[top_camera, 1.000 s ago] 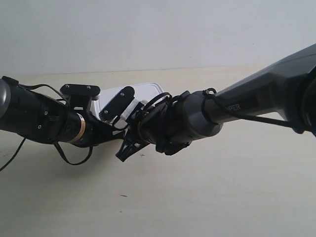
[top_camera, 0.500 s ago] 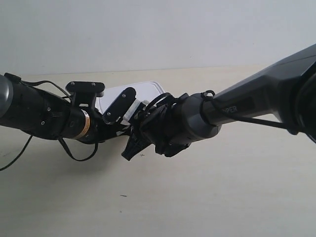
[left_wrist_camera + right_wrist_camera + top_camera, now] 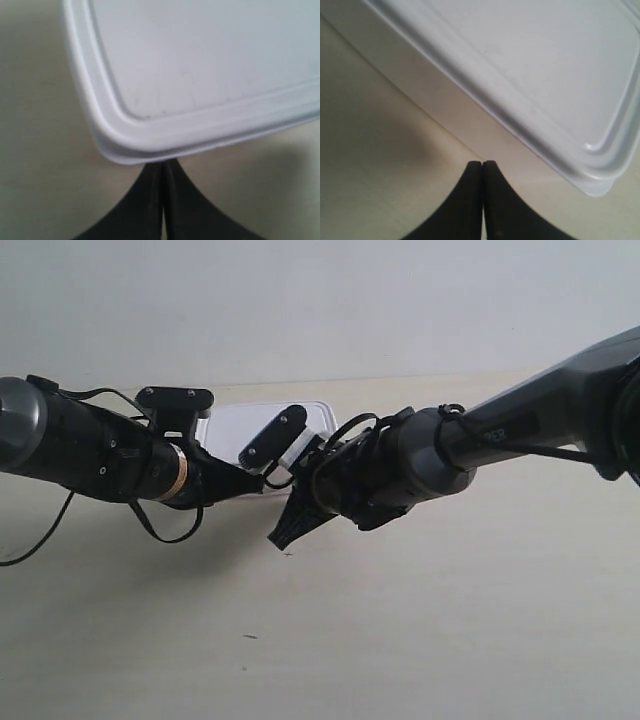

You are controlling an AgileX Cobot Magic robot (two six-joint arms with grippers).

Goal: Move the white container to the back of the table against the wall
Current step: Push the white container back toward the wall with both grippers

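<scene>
The white container (image 3: 232,428) lies at the back of the table (image 3: 420,630), close under the wall (image 3: 320,300), partly hidden by both arms. In the left wrist view, the left gripper (image 3: 164,163) is shut and empty, its tips meeting the rounded corner of the container (image 3: 210,65) just under the lid rim. The right wrist view shows the right gripper (image 3: 483,164) shut and empty, its tips at the foot of the side wall of the container (image 3: 535,65). In the exterior view, the shut grippers of both arms (image 3: 252,480) (image 3: 284,536) sit at the container's near side.
Loose black cables hang from the arm at the exterior view's left (image 3: 90,455). The arm at the exterior view's right (image 3: 500,435) crosses above the table. Small dark marks (image 3: 250,637) dot the pale wood surface in front.
Both arms have moved toward the wall and a little rightward in the exterior view. The white container has slid slightly farther back with them. Both grippers stay shut.
</scene>
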